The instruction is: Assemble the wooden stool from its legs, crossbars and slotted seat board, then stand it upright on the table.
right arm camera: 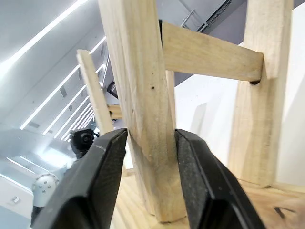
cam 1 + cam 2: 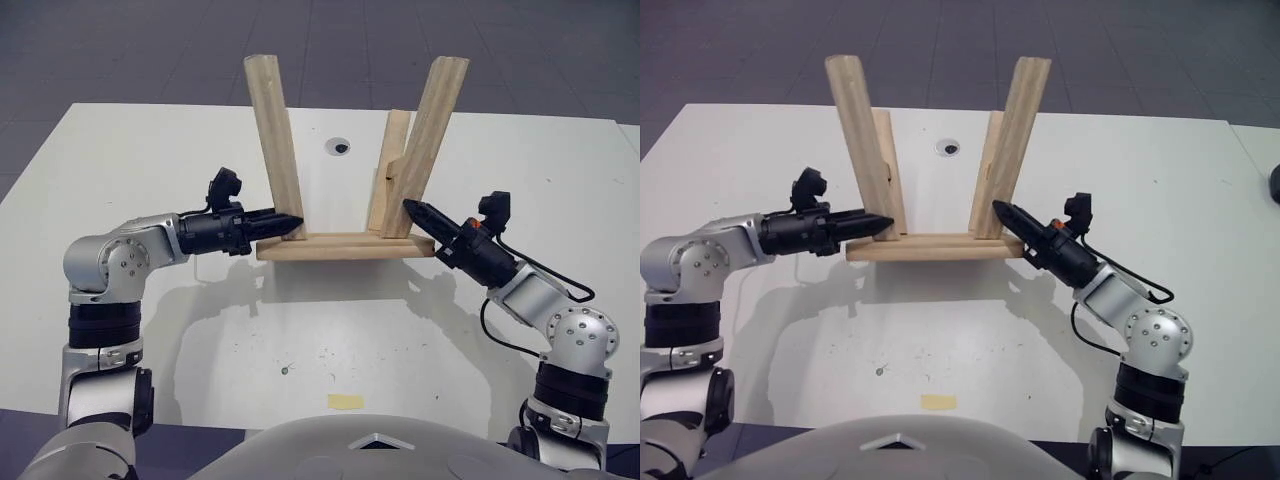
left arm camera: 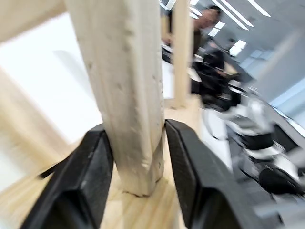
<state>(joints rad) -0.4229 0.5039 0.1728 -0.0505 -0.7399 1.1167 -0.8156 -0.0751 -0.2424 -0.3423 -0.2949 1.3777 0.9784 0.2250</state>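
- Stool point(image 2: 300, 150) sat on its side at my 12 o'clock on table point(image 2: 120, 160), seat board point(image 2: 345, 246) on edge, legs pointing away from me.
- My left gripper point(image 2: 292, 224) was clamped on the 9 o'clock leg point(image 2: 275, 130), by the board; right gripper point(image 2: 412, 207) likewise on the 3 o'clock leg point(image 2: 432, 140).
- Handling, my guess: light, stiff, dry wood w/ decent friction; joints prob. press-fit, so could work loose if levered. Best hold is near the board, both arms turning together.
- Writing: none legible; faint mark point(image 1: 282, 210) on the board, too small to read.

White table point(image 2: 150, 160), dark tiled floor point(image 2: 120, 50)
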